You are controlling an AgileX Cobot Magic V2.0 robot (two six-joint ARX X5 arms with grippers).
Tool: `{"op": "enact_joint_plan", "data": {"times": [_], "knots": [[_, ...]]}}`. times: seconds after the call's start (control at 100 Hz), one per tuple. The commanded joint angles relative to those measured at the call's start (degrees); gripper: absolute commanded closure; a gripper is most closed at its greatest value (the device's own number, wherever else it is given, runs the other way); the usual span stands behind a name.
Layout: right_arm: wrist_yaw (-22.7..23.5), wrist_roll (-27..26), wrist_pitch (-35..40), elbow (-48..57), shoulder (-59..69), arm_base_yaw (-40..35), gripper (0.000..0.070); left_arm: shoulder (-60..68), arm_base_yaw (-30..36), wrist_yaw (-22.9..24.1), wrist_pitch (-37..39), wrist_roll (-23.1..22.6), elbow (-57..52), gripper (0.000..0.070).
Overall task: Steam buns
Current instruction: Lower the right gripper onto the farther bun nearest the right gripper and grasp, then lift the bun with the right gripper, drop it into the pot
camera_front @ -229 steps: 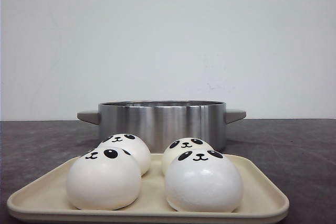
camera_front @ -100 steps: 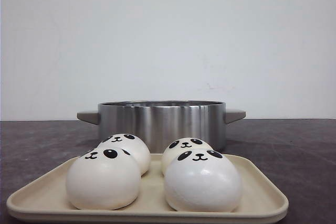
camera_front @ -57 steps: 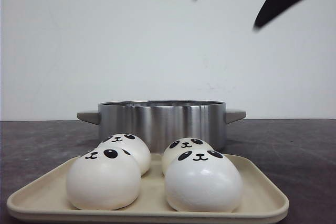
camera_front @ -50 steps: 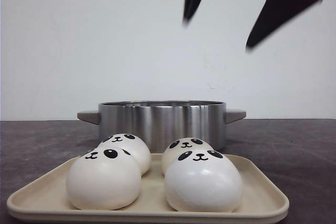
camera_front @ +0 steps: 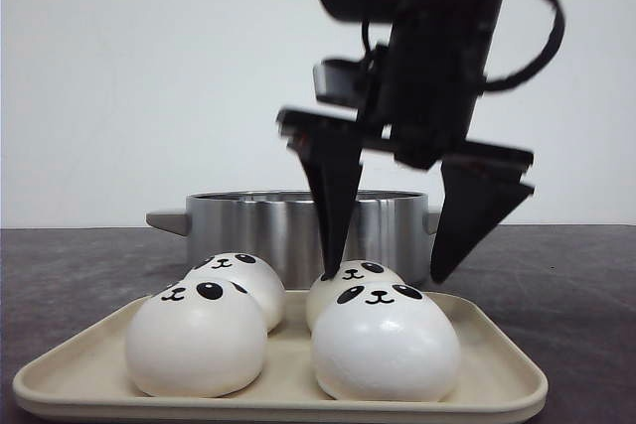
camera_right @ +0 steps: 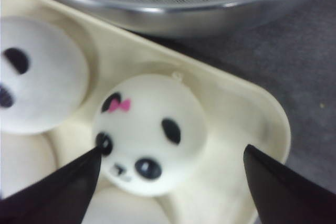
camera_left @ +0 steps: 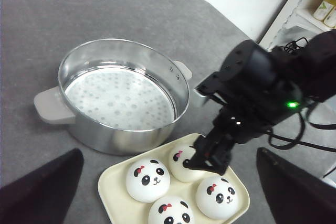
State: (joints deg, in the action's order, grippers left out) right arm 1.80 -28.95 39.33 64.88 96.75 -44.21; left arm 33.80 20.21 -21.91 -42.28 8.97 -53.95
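Observation:
Several white panda-faced buns sit on a cream tray [camera_front: 497,366]; the two front ones [camera_front: 196,340] [camera_front: 386,345] hide part of the two behind. My right gripper [camera_front: 382,277] is open and low over the tray, its fingers straddling the back right bun [camera_front: 354,276]. In the right wrist view that bun [camera_right: 149,129] shows a pink bow and lies between the fingers, closer to one fingertip [camera_right: 79,177]. My left gripper [camera_left: 168,150] is open and high above the table, out of the front view. From there I see the tray [camera_left: 113,190], the buns [camera_left: 148,180] and the right gripper [camera_left: 210,157].
A steel pot [camera_front: 298,227] with grey side handles stands just behind the tray; a perforated white plate [camera_left: 118,98] lies inside it. The right arm [camera_left: 262,85] and its cables reach in from one side. A shelf with bottles [camera_left: 323,9] stands beyond the table edge.
The right arm has come down from the top of the front view. Its open fingers now straddle the back right bun. Buns, tray and pot have not moved.

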Motion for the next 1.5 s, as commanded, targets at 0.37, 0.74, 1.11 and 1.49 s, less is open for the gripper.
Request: {"op": "enact_joint_plan", "data": {"times": [0.37,0.74,1.11,1.49], "knots": [[3.08,-4.42,-4.63,1.07,5.22,-0.50,0.0235,0.20,2.64,1.36,0.07,-0.42,-0.66,0.0057],[-1.55,-3.80,-3.48,2.34,4.15,-0.98,0.0699,0.20,3.87,1.73,-0.11,-0.59,-0.66,0.0062],[0.94,1.36,-1.86,16.09,-11.65,-5.22,0.0699,0.20,4.26,4.17,0.33,-0.81,-0.66,0.0062],[7.52,3.28,-13.81,22.03,-5.49,8.35,0.0699,0.22,4.26,4.33,1.36,-0.74,-0.66,0.0062]]}}
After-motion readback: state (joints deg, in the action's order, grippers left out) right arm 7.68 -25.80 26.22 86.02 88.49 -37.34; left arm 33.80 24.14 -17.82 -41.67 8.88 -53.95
